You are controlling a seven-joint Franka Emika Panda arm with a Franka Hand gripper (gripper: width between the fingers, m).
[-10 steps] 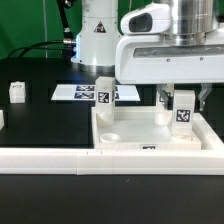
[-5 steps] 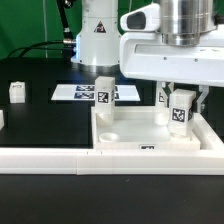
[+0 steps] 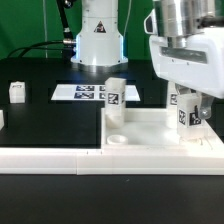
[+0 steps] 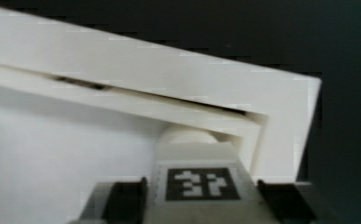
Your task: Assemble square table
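One leg (image 3: 184, 116) is clamped in the gripper (image 3: 186, 104), tag facing the cam and roughly upright. It's over the near corner of the square top (image 3: 150, 140) on the exterior view's right. Wrist view: fingers (image 4: 116, 196) sit either side of that leg (image 4: 198, 168), jaws closed on it. Leg's end is at the round corner socket (image 4: 202, 136), just inside the raised rim. Can't tell if it's seated in the socket or just above it. 2nd leg (image 3: 115, 93) stands upright in the top's far corner on the exterior view's left, tag visible. 3rd leg (image 3: 16, 91) is loose on the black table (image 3: 50, 125), well apart from the top, toward the exterior view's left. Top's front edge sits just behind the long white rail (image 3: 50, 157), looks touching. Behind it all, the marker board (image 3: 84, 92) lies flat near the arm's base (image 3: 98, 35).
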